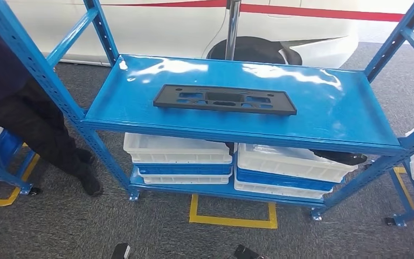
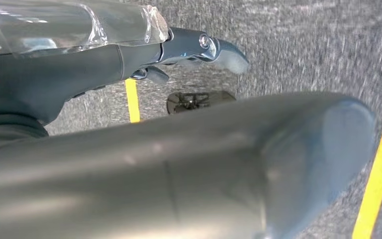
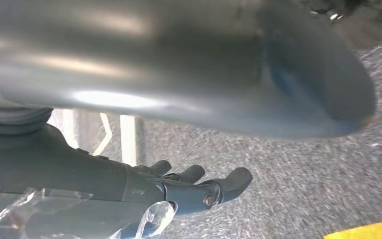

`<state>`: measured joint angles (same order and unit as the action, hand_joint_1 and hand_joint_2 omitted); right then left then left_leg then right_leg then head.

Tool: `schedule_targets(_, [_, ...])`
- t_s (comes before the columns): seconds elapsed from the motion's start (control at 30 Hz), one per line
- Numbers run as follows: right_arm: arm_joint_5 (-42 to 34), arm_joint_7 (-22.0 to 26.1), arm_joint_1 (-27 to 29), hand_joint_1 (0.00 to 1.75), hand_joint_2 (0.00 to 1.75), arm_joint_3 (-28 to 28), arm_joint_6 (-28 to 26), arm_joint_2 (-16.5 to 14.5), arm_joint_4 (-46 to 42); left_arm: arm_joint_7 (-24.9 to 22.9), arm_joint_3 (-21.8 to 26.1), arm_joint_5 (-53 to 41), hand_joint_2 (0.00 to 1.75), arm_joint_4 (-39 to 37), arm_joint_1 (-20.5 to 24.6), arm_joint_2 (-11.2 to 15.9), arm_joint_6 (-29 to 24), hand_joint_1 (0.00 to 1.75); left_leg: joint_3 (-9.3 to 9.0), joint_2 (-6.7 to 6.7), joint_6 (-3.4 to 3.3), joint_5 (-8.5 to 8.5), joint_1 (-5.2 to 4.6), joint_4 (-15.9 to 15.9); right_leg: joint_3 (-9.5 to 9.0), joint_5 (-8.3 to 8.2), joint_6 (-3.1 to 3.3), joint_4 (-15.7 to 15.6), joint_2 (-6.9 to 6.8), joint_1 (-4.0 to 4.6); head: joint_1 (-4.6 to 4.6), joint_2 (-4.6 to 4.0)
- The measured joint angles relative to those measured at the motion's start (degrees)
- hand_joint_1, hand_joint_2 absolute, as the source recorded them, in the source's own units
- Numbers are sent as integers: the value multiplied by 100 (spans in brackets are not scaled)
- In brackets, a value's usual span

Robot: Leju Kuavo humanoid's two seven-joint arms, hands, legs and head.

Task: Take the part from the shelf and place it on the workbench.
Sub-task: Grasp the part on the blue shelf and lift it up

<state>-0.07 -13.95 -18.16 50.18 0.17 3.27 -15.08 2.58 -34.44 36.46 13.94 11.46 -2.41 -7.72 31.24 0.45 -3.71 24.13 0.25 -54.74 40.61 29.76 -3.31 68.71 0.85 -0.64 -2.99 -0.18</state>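
A flat black plastic part (image 1: 225, 99) with several cut-outs lies across the middle of the blue shelf's top board (image 1: 323, 113). In the left wrist view my left hand (image 2: 199, 50) hangs over grey carpet, thumb thick in front, fingers stretched out and holding nothing. My right hand (image 3: 199, 186) hangs likewise over the carpet in the right wrist view, fingers extended and apart, with nothing in it. Both hands are well away from the part.
White and blue trays (image 1: 180, 156) are stacked on the lower shelf, with a dark piece (image 1: 339, 156) on the right stack. A person in dark clothes (image 1: 38, 129) stands at the left by the shelf post. Yellow floor tape (image 1: 232, 218) marks the carpet. A white car (image 1: 194, 27) stands behind.
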Motion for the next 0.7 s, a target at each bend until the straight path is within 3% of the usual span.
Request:
schedule_targets(0.03, [2, -2, 2, 0, 0, 1, 0, -1, 1, -1, 1, 0, 0, 0, -7, -2, 2, 0, -9, 62, -11, 11, -11, 0, 151, 84, -6, 290, -17, -1, 2, -1])
schedule_targets(0.07, [4, -10, 6, 0, 0, 1, 0, -2, 1, -2, 1, 1, 0, 0, -11, -2, 3, 0, -17, 117, -17, 21, -18, 0, 204, 68, -6, 380, -26, -1, 4, -1])
schedule_targets(0.1, [7, -16, 10, 0, 0, 2, -1, -1, 2, -2, 2, 3, 0, 0, -11, -2, 5, 0, -27, 168, -17, 31, -26, -1, 128, -49, 1, 225, -43, 0, 5, -1])
schedule_targets(0.13, [11, -22, 9, 0, 0, 2, -1, 0, 3, -2, 2, 8, 0, 0, -10, -2, 10, 0, -44, 221, -9, 44, -34, -1, -73, -236, 17, -153, -97, 4, 6, 0])
schedule_targets(0.2, [22, -29, -14, 0, 0, 2, -3, 1, 4, -2, 2, 24, 0, 0, -5, -2, 18, 0, -85, 320, 25, 84, -69, -4, -524, -526, 75, -997, -326, 37, 4, -1])
schedule_targets(0.23, [35, -35, -31, 0, 0, 2, -6, 1, 4, -2, 2, 33, 0, 0, -1, -3, 23, 0, -104, 366, 50, 107, -87, -6, -660, -589, 105, -1247, -405, 55, 2, -1])
schedule_targets(0.27, [52, -51, -46, 0, 0, 3, -11, -1, 4, 0, 3, 41, 0, 0, 3, -3, 28, 0, -120, 410, 79, 129, -101, -5, -703, -591, 132, -1336, -428, 73, -1, -1])
schedule_targets(0.33, [110, -122, -59, 0, 0, 4, -38, -1, 7, 28, 5, 55, 0, 0, 11, -6, 47, 0, -150, 508, 138, 167, -98, -1, -705, -600, 181, -1345, -302, 79, -3, 0])
schedule_targets(0.37, [145, -170, -59, 0, 0, 6, -56, 0, 9, 61, 7, 57, 0, 0, 15, -7, 61, 0, -152, 491, 176, 208, -85, -35, -711, -607, 206, -1357, -244, 68, 0, -1])
schedule_targets(0.43, [211, -248, -67, 0, 0, 9, -92, 1, 12, 157, 8, 50, 0, 0, 20, -8, 103, 0, -11, 310, 258, 451, -49, -406, -720, -630, 255, -1379, -143, 26, -17, 0])
schedule_targets(0.5, [272, -280, -75, 0, 0, 11, -116, -3, 13, 246, 8, 38, 0, 0, 10, -7, 152, 0, 356, 93, 324, 844, -8, -1210, -712, -635, 281, -1378, -45, 9, -41, 1])
schedule_targets(0.53, [300, -283, -73, 0, 0, 12, -123, -6, 13, 280, 7, 32, 0, 0, 1, -7, 173, 0, 540, 52, 343, 978, 4, -1578, -711, -635, 287, -1378, 3, 8, -44, 1])
schedule_targets(0.57, [326, -284, -67, 0, 0, 13, -130, -8, 13, 304, 7, 28, 0, 0, -4, -6, 185, 0, 649, 34, 354, 1003, 10, -1763, -712, -633, 287, -1377, 49, 8, -45, 1])
schedule_targets(0.6, [345, -284, -62, 0, 0, 14, -134, -8, 13, 325, 6, 24, 0, 0, -6, -6, 192, 0, 650, 26, 356, 907, 14, -1704, -716, -631, 286, -1376, 89, 7, -46, 0])
schedule_targets(0.63, [358, -283, -61, 0, 0, 15, -137, -8, 13, 339, 6, 17, 0, 0, -3, -6, 193, 0, 536, 21, 351, 716, 17, -1409, -722, -625, 279, -1376, 124, 6, -46, 0])
schedule_targets(0.7, [369, -274, -65, 0, 0, 15, -134, -8, 13, 356, 6, -8, 0, 0, 13, -5, 178, 0, 157, -12, 302, 319, 13, -542, -744, -603, 247, -1373, 175, 14, -46, 0])
